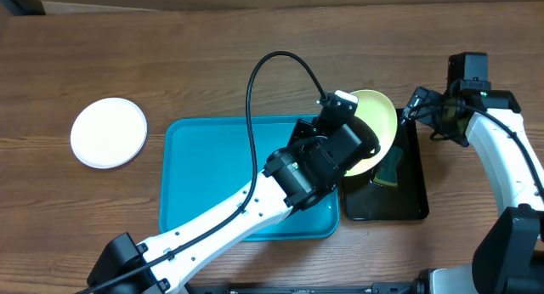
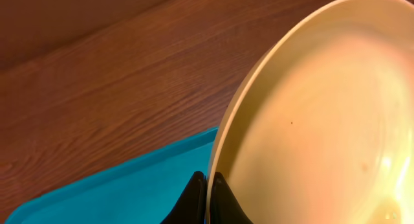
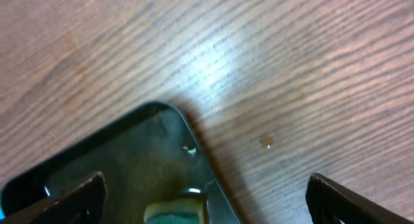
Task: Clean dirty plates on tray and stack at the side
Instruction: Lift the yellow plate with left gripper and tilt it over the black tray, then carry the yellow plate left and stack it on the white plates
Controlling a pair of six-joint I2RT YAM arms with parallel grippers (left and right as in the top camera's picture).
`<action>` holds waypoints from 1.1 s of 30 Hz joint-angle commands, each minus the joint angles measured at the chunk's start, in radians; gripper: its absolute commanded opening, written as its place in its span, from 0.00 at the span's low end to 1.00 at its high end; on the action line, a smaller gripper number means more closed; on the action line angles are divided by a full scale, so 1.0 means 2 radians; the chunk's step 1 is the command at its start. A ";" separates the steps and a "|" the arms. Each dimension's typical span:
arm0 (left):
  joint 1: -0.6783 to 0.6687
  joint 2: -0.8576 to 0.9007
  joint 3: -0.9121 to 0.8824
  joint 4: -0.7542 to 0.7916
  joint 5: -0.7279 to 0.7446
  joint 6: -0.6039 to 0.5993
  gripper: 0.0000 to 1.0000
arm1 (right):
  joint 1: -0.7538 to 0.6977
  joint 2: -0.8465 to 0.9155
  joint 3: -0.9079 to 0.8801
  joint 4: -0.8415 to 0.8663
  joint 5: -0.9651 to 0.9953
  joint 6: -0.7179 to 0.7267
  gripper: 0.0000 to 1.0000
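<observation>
The left pincer is pressed shut on the rim of the pale yellow plate — its two dark fingertips pinch the edge from either side, nothing else between them. The plate hangs tilted from that grip, its hollow face turned up and towards the right arm. It sits over the right edge of the turquoise tray and the left part of the black tray. I judge it is held there so that it can be wiped in the air, with any mess falling into the black tray and not onto the tabletop.

The right pincer stands as wide open as it goes and holds nothing. It hovers above the far corner of the black tray, where a green and yellow sponge lies just under it.

Further out, a white plate lies flat on the tabletop, left of the turquoise tray and apart from it; that looks like the start of the stack. The visible part of the turquoise tray carries no plate, but the left arm covers a good share of it, so I cannot tell what is beneath.
</observation>
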 commanded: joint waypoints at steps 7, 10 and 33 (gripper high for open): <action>-0.063 0.003 0.011 0.015 -0.095 0.076 0.04 | -0.079 0.001 0.011 0.018 -0.027 0.012 1.00; -0.084 0.003 0.011 0.021 -0.124 0.098 0.04 | -0.113 0.001 0.010 0.017 -0.051 0.012 1.00; -0.169 0.036 0.011 0.194 -0.238 0.381 0.04 | -0.139 0.001 0.010 0.018 -0.051 0.012 1.00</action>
